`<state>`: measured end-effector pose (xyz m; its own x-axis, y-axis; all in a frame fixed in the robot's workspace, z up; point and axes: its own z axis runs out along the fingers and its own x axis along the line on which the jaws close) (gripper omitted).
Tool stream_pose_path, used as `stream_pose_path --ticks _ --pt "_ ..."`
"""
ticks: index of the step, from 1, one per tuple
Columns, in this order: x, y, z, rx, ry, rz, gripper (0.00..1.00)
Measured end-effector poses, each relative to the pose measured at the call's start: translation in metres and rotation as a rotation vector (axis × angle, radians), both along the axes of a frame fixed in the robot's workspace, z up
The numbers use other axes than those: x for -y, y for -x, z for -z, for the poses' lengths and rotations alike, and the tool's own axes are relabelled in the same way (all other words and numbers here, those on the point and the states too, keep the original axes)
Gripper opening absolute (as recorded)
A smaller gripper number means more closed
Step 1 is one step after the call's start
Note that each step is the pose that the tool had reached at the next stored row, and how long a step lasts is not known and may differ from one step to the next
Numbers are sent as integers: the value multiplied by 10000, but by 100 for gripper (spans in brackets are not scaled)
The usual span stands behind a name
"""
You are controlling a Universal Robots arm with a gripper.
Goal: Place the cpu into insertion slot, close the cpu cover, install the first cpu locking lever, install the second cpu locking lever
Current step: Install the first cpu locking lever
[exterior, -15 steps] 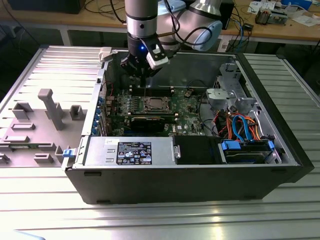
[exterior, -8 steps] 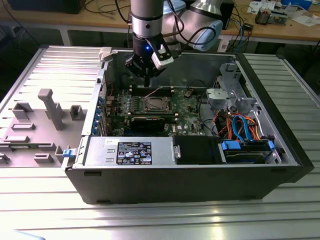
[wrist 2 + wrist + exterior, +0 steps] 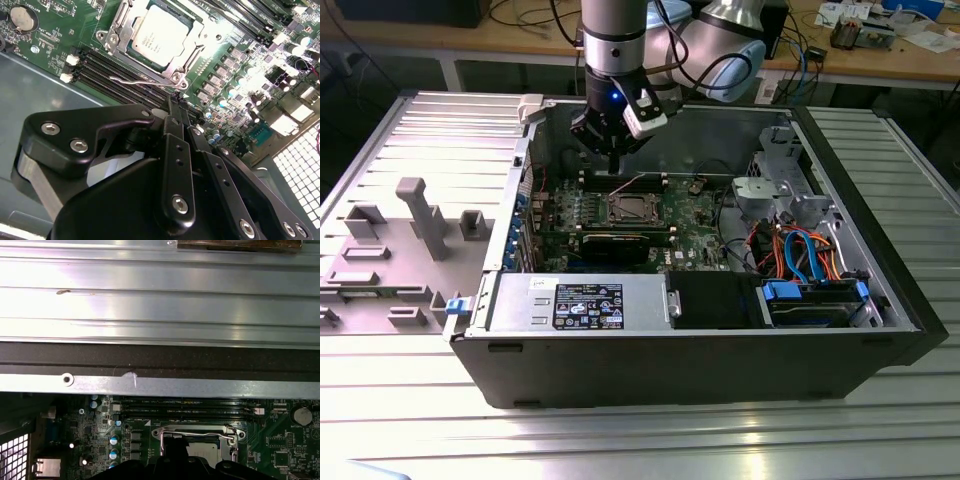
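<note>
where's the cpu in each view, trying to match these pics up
Exterior view: the cpu lies mid-board in the open case, just under the gripper.
Second wrist view: the cpu is framed by the cpu cover, beyond the gripper.
First wrist view: the cpu is partly hidden behind the gripper.
Shared landmark: the long black memory slots beside it.

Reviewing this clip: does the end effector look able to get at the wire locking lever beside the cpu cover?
Likely yes. In the second wrist view the end effector hangs close above the locking lever beside the cpu cover, nothing standing between them.
</note>
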<state>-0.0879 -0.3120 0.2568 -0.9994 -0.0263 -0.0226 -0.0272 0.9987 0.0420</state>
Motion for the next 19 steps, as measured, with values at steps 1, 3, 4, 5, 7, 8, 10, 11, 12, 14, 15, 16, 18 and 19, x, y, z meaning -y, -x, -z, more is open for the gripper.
stream_pose_path --ticks 1,3,4,5,7,8,10,11,12,14,15,16,18,19 --pt "0 0 0 0 -1 0 11" --pt "3 -2 6 2 -63 -3 11" --pt "8 -2 9 0 -155 1 11" --pt "12 -6 17 1 -195 10 11" --pt "20 -21 37 1 -209 49 11" --pt "24 -29 50 1 -214 72 11" --pt "29 -49 94 1 -272 188 11" --pt "30 -56 100 0 -408 199 11" --pt "32 -66 108 2 -477 205 11" --pt "32 -92 126 1 -489 223 11" --pt "32 -107 134 0 -487 225 11" --pt "31 -133 152 0 -480 224 11" --pt "30 -169 186 0 -457 178 11" --pt "30 -176 189 -1 -457 164 11"
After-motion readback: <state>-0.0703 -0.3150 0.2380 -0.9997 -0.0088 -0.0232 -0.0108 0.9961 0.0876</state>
